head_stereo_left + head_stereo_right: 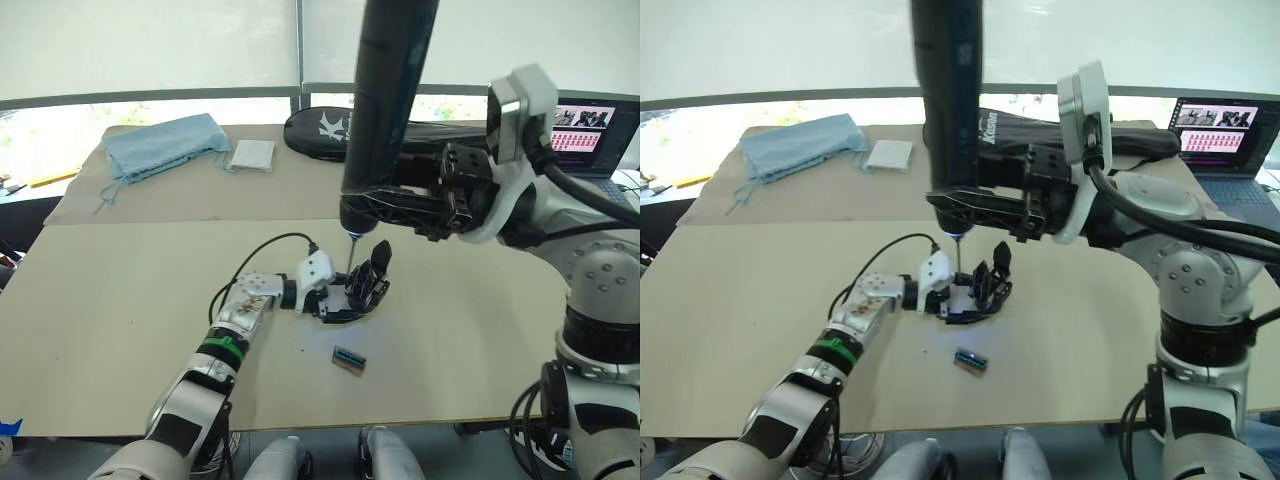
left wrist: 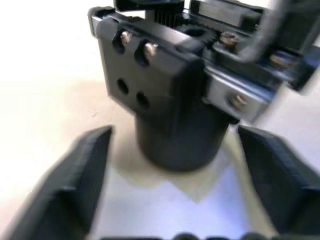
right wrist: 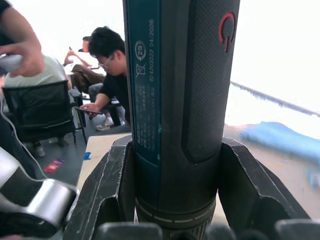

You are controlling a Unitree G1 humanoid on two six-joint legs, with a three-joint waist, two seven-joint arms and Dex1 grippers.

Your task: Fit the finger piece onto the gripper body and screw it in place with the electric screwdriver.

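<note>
A: The gripper body [image 1: 355, 290] sits on the surface around the middle, a little toward the near edge, black finger sticking up from it. I can't pick out the finger piece as a separate part.

B: And the left gripper [image 1: 322, 290]?

A: Right against it, jaws spread with one finger [image 2: 65, 185] on each side of the gripper body's round base. Bracketing, not squeezing.

B: The electric screwdriver [image 1: 385, 100]?

A: Upright, clamped between the right gripper [image 1: 400, 212] fingers, the thin bit pointing down at the gripper body with a light at the tip.

B: Anything else close by?

A: A small green-and-tan block [image 1: 349, 359] nearer the near edge. Blue cloth [image 1: 160, 145] at the far left corner, black bag [image 1: 330, 130] along the far edge.
</note>
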